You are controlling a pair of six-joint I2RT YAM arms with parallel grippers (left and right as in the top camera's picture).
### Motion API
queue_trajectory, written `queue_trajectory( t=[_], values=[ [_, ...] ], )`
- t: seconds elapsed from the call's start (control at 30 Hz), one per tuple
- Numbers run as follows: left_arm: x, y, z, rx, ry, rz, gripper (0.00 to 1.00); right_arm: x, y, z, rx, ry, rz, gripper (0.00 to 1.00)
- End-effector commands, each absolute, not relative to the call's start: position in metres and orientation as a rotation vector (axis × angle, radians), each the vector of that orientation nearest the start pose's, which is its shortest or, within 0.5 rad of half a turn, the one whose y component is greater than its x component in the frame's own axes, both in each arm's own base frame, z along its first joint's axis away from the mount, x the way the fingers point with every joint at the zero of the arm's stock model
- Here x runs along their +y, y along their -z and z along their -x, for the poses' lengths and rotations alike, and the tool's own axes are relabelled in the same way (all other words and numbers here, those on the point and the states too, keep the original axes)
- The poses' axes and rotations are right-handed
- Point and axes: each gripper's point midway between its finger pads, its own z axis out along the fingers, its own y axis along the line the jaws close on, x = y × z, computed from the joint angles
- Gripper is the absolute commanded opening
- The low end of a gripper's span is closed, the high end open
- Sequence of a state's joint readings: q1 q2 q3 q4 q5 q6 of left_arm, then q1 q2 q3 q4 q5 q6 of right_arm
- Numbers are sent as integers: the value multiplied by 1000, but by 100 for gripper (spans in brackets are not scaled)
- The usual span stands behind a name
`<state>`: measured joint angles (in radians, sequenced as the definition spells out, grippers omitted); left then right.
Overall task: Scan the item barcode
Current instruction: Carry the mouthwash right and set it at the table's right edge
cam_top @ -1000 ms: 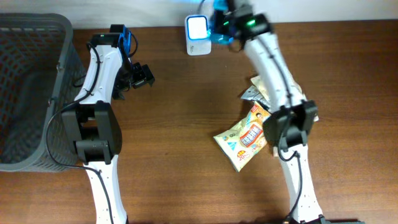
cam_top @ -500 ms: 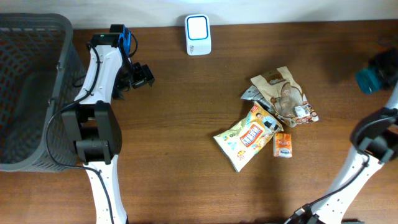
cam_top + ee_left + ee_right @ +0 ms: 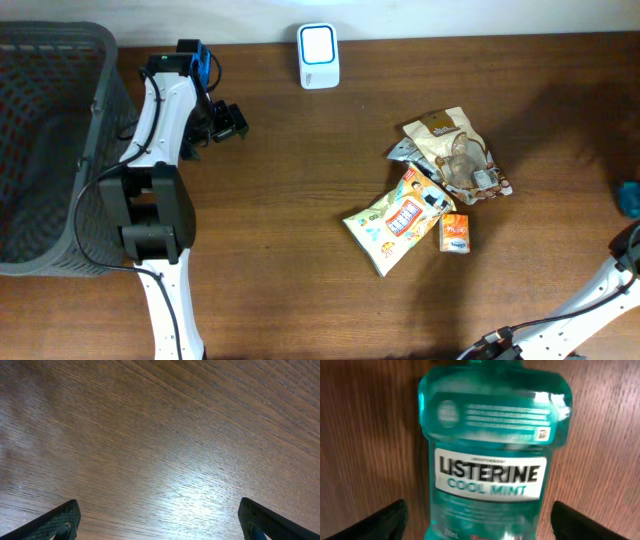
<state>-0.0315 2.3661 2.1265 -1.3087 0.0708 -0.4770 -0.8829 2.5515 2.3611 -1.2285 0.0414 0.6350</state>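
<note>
Counter: brown wood, carries everything.
Basket: dark mesh, at the far left.
Snack packets: loose heap right of centre.
Mouthwash bottle: teal Listerine Cool Mint, lying flat on the counter with its label up. It is at the far right edge of the overhead view, well apart from the scanner.
Scanner: white, at the back edge.
Right pincer: spread wide above the bottle, one fingertip either side of its body. Neither touches it, no grip.
Left pincer: spread wide over wood, holding nothing.

Mock shop checkout: scanner, basket, snack packets on table.
</note>
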Motion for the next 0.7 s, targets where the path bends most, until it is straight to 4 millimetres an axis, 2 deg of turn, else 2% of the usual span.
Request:
queue_trajectory(
  t=[0.0,0.07,0.1,0.2,0.27,0.3,0.33,0.37,0.43,0.47,0.5,0.57,0.6,0.63,0.67],
  values=[
    [-25,-53,-468,3051,111,713,99,-414,-53,-331,2187,125,-1998,97],
    [-25,-53,-468,3051,110,712,99,-406,-59,-336,2194,49,-1995,100],
    [-25,-53,-468,3051,111,712,99,-399,-73,-344,2189,-26,-1976,99],
    [-25,-53,-468,3051,110,712,99,-387,-118,-360,2193,-68,-1866,99],
    [-25,-53,-468,3051,111,713,99,-373,-158,-375,2219,-44,-1719,99],
    [-25,-53,-468,3051,111,713,99,-354,-186,-385,2226,-47,-1646,99],
    [-25,-53,-468,3051,110,712,99,-335,-200,-392,2248,-59,-1603,99],
    [-25,-53,-468,3051,111,712,99,-295,-212,-404,2324,-81,-1531,99],
    [-25,-53,-468,3051,111,713,99,-228,-211,-428,2492,-123,-1362,99],
    [-25,-53,-468,3051,111,712,99,-205,-208,-435,2567,-142,-1263,99],
    [-25,-53,-468,3051,111,712,99,-165,-202,-443,2696,-166,-1081,99],
    [-25,-53,-468,3051,111,712,99,-77,-183,-457,2923,-221,-592,98],
    [-25,-53,-468,3051,111,712,99,-28,-165,-454,3032,-225,-389,95],
    [-25,-53,-468,3051,110,713,99,-3,-154,-448,3093,-218,-280,84],
    [-25,-53,-468,3051,110,713,99,25,-139,-439,3163,-161,-174,61]
  ],
)
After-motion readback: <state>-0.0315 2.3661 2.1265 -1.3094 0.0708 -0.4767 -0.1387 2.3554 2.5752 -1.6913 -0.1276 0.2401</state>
